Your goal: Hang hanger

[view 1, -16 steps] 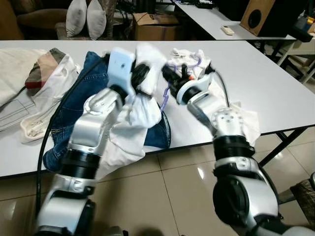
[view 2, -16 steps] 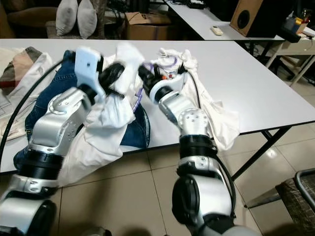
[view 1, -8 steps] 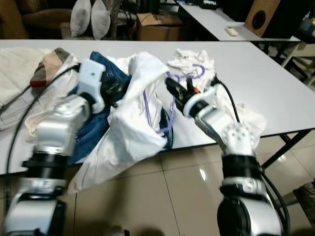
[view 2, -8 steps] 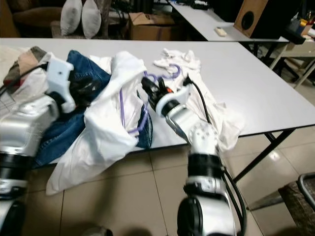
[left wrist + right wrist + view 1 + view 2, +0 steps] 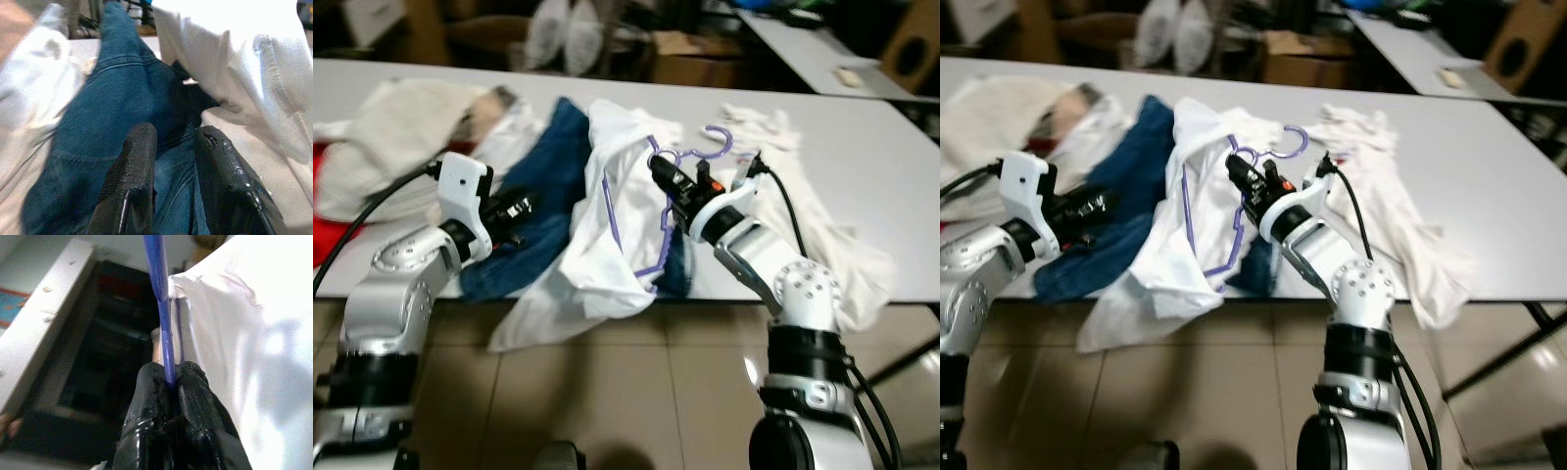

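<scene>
The left arm has let go of the white shirt (image 5: pixel 607 235) it was bunching up a second ago and has dropped back toward the table's near edge; the left gripper (image 5: pixel 171 142) now hovers over the blue jeans (image 5: pixel 543 191), its two stubby black fingers (image 5: pixel 134 166) a narrow gap apart with nothing between them. The camera has swung too, so the whole pile sits differently in the head views.

The right gripper (image 5: pixel 170 377) is pinched tight on a thin bar of the purple hanger (image 5: pixel 651 211), fingertips pressed together around it. The hanger is slim glossy plastic, its hook (image 5: pixel 717 144) curling above the cloth, its frame threaded into the white shirt so the lower loop shows against the fabric. The shirt is soft, smooth cotton, draped in loose folds over the table (image 5: pixel 901 166) edge and hanging toward the tiled floor (image 5: pixel 607 392). The jeans are coarse denim with a stitched seam. More white cloth (image 5: pixel 822 245) lies crumpled to the right, and a cream garment (image 5: pixel 401 127) heaps at the far left.
</scene>
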`<state>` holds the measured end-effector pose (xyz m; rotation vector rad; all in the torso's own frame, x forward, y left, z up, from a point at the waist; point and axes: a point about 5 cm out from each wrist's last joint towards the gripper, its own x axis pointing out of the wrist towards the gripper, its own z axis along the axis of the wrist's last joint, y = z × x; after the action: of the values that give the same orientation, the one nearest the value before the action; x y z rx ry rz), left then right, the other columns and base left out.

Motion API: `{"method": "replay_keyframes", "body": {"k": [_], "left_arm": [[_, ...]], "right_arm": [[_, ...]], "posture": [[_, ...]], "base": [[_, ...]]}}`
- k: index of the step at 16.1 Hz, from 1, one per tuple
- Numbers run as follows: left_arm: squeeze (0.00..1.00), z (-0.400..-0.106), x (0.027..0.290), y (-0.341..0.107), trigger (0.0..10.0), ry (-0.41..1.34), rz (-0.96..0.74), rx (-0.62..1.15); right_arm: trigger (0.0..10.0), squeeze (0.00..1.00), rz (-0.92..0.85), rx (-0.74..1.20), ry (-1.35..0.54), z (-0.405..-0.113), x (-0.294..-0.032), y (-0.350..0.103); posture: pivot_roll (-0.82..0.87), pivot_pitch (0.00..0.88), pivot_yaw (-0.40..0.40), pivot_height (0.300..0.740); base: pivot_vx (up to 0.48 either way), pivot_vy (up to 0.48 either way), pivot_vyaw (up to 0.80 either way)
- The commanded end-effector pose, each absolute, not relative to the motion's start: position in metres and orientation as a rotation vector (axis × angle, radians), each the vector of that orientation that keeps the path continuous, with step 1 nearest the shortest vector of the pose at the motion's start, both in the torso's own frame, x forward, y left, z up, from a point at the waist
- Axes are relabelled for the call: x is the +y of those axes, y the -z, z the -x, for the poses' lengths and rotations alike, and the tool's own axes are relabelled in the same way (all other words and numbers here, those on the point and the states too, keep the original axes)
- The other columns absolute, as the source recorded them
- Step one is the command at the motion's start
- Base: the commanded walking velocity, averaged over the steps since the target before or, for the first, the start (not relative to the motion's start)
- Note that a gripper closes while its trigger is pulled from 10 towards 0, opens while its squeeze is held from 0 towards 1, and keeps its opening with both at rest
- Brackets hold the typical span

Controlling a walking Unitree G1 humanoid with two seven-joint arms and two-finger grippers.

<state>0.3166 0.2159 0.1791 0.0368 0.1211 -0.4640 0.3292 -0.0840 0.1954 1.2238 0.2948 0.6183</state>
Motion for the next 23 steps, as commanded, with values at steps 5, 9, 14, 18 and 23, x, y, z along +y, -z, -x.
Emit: {"method": "replay_keyframes", "body": {"k": [5, 9, 14, 18, 23], "left_arm": [[0.0, -0.285, 0.222, -0.169, 10.0, 0.419, 0.046, 0.11], [0.0, -0.266, 0.206, -0.149, 10.0, 0.407, 0.119, 0.142], [0.0, -0.263, 0.213, -0.158, 10.0, 0.281, 0.131, 0.053], [0.0, -0.257, 0.213, -0.155, 10.0, 0.26, 0.113, 0.058], [0.0, -0.25, 0.212, -0.146, 10.0, 0.281, -0.025, 0.112]], "right_arm": [[10.0, 0.0, -1.248, 0.165, -0.866, -0.29, -0.087, -0.23], [10.0, 0.0, -1.263, 0.106, -0.979, -0.265, -0.086, -0.239], [10.0, 0.0, -1.234, 0.134, -1.018, -0.254, -0.083, -0.238], [10.0, 0.0, -1.233, 0.138, -1.017, -0.254, -0.083, -0.237], [10.0, 0.0, -1.162, 0.18, -0.905, -0.253, -0.097, -0.208]], "posture": [[0.03, 0.0, -0.059, 0.74], [0.02, 0.005, -0.06, 0.74], [0.03, 0.013, -0.085, 0.74], [0.04, 0.03, -0.086, 0.74], [0.04, 0.051, -0.075, 0.74]], "base": [[0.0, 0.0, 0.8], [0.0, 0.0, 0.8], [0.0, 0.0, 0.8], [0.0, 0.0, 0.8], [0.0, 0.0, 0.8]]}}
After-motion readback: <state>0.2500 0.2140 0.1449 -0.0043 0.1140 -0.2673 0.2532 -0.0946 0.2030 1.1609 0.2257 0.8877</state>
